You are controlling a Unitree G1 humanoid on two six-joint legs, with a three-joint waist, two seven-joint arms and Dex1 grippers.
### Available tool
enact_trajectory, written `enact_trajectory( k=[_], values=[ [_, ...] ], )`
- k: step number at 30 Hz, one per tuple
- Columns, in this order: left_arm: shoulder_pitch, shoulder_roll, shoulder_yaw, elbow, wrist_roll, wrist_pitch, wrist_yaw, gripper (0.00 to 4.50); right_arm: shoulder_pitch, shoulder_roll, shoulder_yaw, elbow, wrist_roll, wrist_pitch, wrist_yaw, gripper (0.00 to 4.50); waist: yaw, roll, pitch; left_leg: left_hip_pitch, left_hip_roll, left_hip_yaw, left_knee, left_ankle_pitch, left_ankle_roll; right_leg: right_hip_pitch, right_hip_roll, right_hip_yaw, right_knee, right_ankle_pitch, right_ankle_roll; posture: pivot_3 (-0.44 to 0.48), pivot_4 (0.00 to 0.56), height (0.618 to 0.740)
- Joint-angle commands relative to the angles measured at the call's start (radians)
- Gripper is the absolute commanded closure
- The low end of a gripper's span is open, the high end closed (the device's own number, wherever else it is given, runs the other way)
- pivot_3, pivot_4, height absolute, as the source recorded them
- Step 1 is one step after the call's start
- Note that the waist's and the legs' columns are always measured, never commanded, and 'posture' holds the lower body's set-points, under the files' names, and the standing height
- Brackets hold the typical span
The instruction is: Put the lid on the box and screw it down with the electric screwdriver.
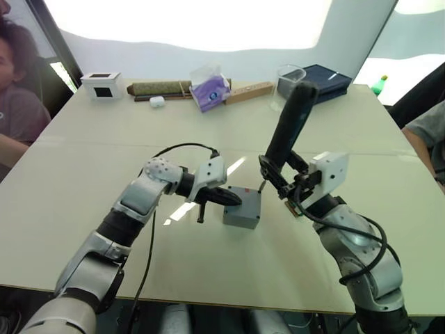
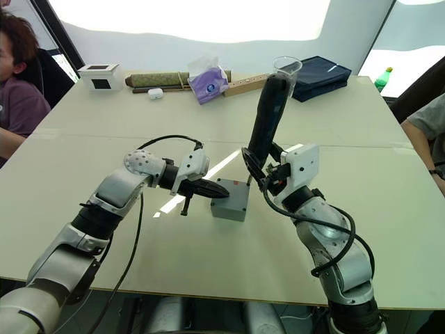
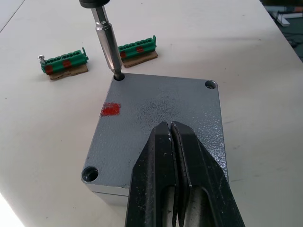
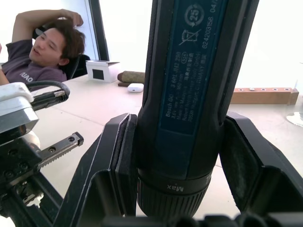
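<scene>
The grey box (image 1: pixel 242 209) stands mid-table with the lid (image 3: pixel 161 109) lying on top of it; a red mark (image 3: pixel 111 109) shows on the lid's upper face. My left gripper (image 1: pixel 233 200) is shut, its fingertips (image 3: pixel 163 130) pressed together and resting on the lid. My right gripper (image 1: pixel 281 182) is shut on the black electric screwdriver (image 1: pixel 292 118), which stands nearly upright, tilted slightly away. Its metal bit (image 3: pixel 108 45) sits in the screw hole at the lid's far corner. The wrist view shows both pads (image 4: pixel 124 156) clamping the screwdriver's barrel (image 4: pixel 189 94).
Two green terminal blocks (image 3: pixel 64 61) lie just to the right of the box. Along the far edge stand a white cube (image 1: pixel 102 85), a rolled mat (image 1: pixel 158 88), a tissue pack (image 1: pixel 210 90), a clear cup (image 1: pixel 288 76) and a dark blue case (image 1: pixel 323 80). People sit at both table sides.
</scene>
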Motion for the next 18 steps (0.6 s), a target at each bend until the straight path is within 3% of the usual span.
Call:
enact_trajectory(
  k=[1,6,18],
  values=[
    [0.019,-0.004,-0.011,0.006,0.017,-0.002,0.003,4.5,0.043,0.0,0.033,0.071,-0.048,0.056,-0.009,2.39,0.0,0.0,0.0,0.002,0.0,0.0,0.0,0.0,0.001,0.002,0.0,0.0,0.0,0.0,0.0,0.0,0.15,0.739],
    [0.03,-0.006,-0.013,-0.003,0.018,0.0,0.005,4.5,0.071,-0.013,0.079,0.085,-0.107,0.026,0.014,2.39,0.0,-0.005,-0.003,0.017,0.0,0.0,-0.007,-0.001,0.002,0.018,0.0,0.0,-0.009,-0.001,0.0,0.0,0.15,0.739],
    [0.051,-0.008,-0.019,-0.003,0.028,-0.009,0.01,4.5,0.092,0.014,0.079,0.102,-0.115,0.01,0.044,2.39,0.0,-0.015,-0.015,0.021,0.0,0.0,-0.012,-0.001,0.002,0.023,0.0,0.0,-0.013,-0.001,0.0,0.0,0.15,0.739]
  ],
)
